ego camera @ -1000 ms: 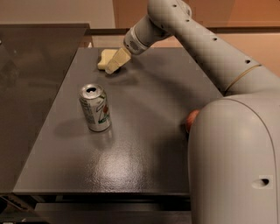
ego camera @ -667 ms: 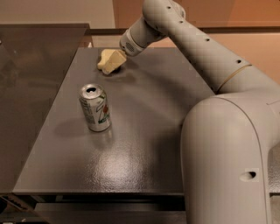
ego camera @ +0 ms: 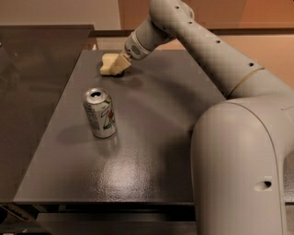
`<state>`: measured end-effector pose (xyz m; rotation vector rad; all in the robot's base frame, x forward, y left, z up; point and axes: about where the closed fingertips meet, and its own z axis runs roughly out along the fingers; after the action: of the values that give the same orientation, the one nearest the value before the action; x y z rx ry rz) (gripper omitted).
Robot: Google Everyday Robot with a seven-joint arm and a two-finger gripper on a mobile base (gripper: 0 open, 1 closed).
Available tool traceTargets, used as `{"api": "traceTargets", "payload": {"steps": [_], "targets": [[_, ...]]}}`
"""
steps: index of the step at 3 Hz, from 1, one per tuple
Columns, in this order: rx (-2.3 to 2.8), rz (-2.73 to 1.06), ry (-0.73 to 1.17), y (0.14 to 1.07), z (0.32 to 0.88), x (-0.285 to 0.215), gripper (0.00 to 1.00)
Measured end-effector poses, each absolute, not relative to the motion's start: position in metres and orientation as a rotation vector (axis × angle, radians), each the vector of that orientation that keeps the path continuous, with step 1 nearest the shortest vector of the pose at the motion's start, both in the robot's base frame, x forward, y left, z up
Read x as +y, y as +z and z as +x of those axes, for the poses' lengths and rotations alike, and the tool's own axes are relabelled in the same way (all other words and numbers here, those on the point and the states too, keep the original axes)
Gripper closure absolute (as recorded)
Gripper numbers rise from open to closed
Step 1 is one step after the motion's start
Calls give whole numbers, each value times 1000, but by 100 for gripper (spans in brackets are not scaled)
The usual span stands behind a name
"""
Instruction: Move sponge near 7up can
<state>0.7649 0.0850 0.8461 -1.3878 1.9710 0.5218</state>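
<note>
Sponge (ego camera: 109,64) sits at the far end of the table (ego camera: 151,137), near the back-left corner, w/ a small dark shadow under its near edge. Gripper (ego camera: 123,60) is right at the sponge's right end and touching it, coming down at a slant from upper right. Can't tell whether it is clamped on the sponge or loose, since the contact spot is hidden by the sponge and the wrist. 7up can (ego camera: 100,113) stands upright, pull-tab top showing, nearer the camera on the left half of the table and well apart from sponge and gripper, w/ bare tabletop between them. Table is dark grey, matte w/ a slight sheen, and light reflects off it in front of the can. To the left a darker glossy counter (ego camera: 36,69) adjoins it. Behind are a pale wall (ego camera: 55,11) at left and a peach-toned wall (ego camera: 266,20) at right. The arm (ego camera: 206,50) runs from the wrist back across the upper right, and its big white lower section (ego camera: 239,170) fills the lower right corner, hiding that part of the table.
</note>
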Motion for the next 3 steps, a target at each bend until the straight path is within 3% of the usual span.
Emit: {"api": "traceTargets", "payload": {"steps": [1,2,3], "targets": [[1958,-1390,517,858,755,78,88],[1934,-1421,511,873,739,66,100],[1906,-1482,509,883,716,53,100]]}}
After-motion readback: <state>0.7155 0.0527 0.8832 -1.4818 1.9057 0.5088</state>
